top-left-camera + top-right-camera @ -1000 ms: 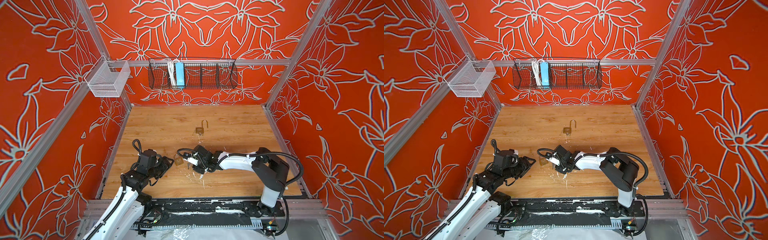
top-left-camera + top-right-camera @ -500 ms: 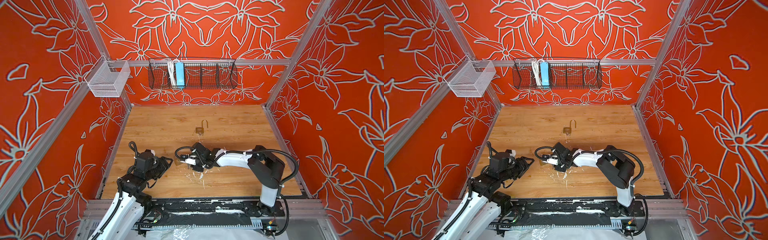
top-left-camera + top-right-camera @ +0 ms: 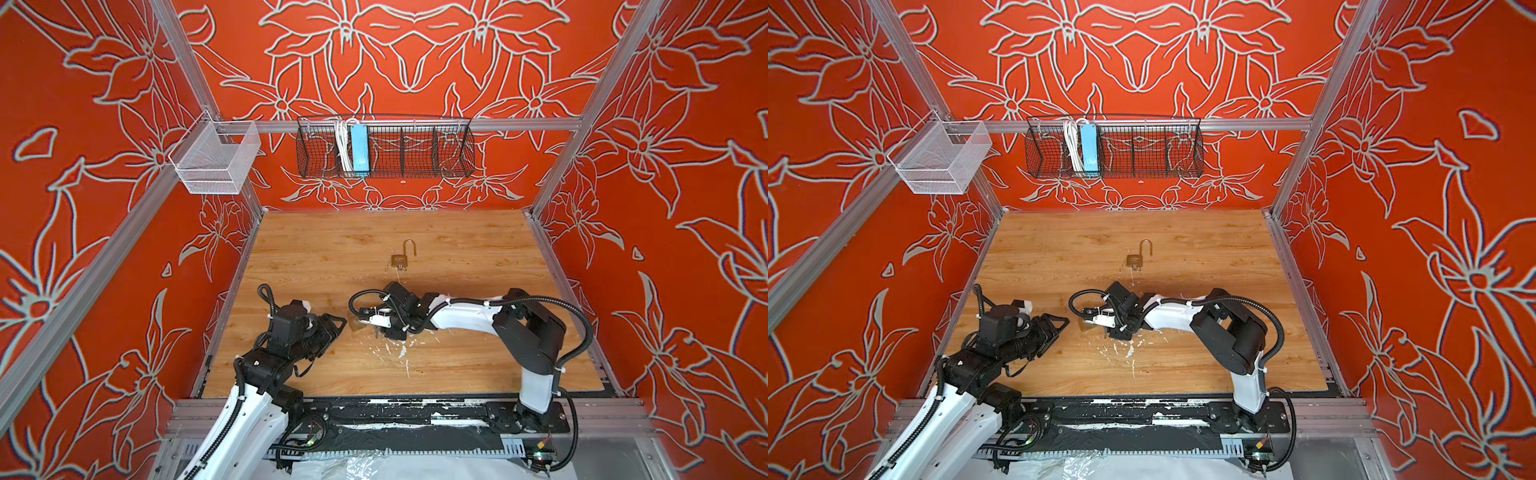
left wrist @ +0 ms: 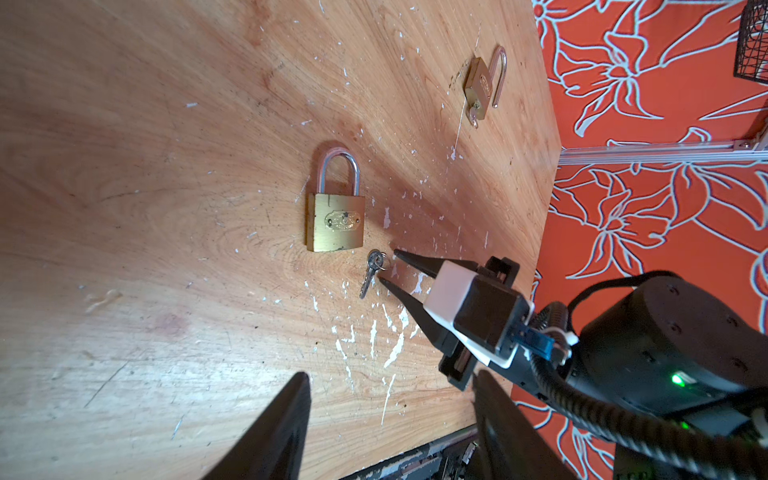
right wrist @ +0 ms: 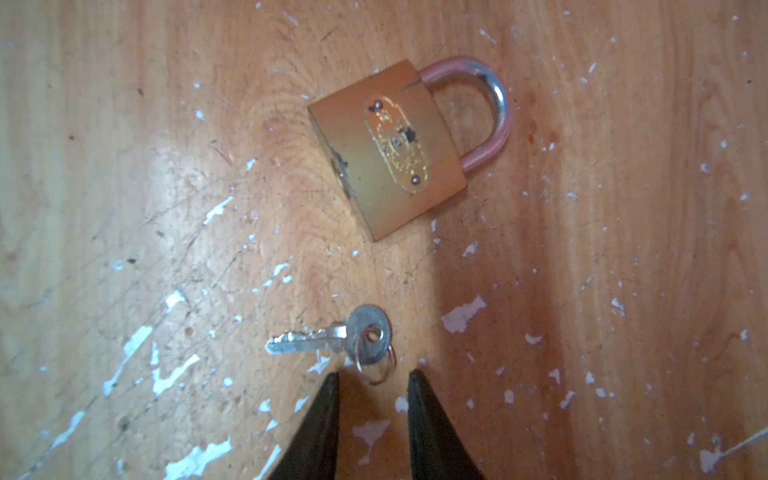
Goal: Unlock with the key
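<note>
A shut brass padlock (image 5: pixel 388 149) lies flat on the wooden table (image 3: pixel 457 257), also seen in the left wrist view (image 4: pixel 336 226). Just beside its body lies a small silver key (image 5: pixel 316 338) on a ring (image 4: pixel 371 274). My right gripper (image 5: pixel 374 376) is low over the table, slightly open, its tips just short of the key ring with nothing between them; it shows in the left wrist view (image 4: pixel 387 266) and in both top views (image 3: pixel 359 322) (image 3: pixel 1087 322). My left gripper (image 4: pixel 389 375) stands wide open and empty, a short way left of the padlock (image 3: pixel 337 325).
A second brass padlock (image 3: pixel 401 258) (image 3: pixel 1136 258) lies farther back at mid-table, its shackle swung open and a key in it. A black wire basket (image 3: pixel 384 145) and a white mesh basket (image 3: pixel 214 160) hang on the walls. White paint flecks mark the wood.
My right gripper has turned a little, barely moving from its place. The left arm has shifted slightly, its gripper staying open.
</note>
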`<state>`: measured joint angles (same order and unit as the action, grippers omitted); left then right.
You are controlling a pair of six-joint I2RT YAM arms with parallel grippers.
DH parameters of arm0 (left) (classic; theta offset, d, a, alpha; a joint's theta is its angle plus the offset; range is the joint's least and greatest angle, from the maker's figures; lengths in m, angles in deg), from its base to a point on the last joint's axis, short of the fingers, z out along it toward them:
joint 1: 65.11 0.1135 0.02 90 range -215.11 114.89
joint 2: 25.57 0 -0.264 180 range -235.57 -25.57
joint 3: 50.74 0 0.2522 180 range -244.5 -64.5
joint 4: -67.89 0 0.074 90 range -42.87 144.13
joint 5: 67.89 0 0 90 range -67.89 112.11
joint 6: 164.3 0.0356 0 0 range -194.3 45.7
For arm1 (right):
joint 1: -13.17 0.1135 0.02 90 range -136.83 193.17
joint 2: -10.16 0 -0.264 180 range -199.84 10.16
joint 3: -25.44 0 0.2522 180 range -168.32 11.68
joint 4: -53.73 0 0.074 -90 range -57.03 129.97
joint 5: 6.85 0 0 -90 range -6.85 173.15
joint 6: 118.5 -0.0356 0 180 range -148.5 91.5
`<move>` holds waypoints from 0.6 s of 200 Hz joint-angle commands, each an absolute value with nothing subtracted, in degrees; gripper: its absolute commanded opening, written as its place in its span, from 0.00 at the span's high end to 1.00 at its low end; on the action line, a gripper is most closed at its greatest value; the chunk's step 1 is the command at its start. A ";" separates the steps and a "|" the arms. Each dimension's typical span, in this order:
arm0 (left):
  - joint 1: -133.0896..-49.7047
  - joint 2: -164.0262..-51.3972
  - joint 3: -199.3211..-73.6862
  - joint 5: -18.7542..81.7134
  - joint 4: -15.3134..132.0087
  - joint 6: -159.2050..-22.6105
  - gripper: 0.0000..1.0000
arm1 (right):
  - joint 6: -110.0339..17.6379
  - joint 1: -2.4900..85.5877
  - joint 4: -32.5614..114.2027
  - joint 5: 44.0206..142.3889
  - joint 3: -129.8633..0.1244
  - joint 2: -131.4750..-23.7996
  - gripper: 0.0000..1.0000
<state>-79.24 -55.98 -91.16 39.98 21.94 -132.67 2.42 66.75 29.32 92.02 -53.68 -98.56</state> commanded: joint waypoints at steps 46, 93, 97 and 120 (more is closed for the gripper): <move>-78.73 -54.72 -89.90 40.50 23.18 -133.54 0.37 | 7.53 66.29 24.63 93.61 -57.01 -101.10 0.66; -78.64 -54.56 -89.73 40.52 23.63 -133.71 0.36 | 8.86 66.16 21.92 98.66 -57.99 -101.98 0.70; -78.64 -54.57 -89.73 40.61 23.71 -133.71 0.36 | 8.94 66.16 21.75 98.85 -58.09 -102.12 0.71; -78.62 -54.50 -89.66 40.65 23.89 -133.80 0.36 | 9.62 66.16 21.04 99.32 -58.45 -102.31 0.74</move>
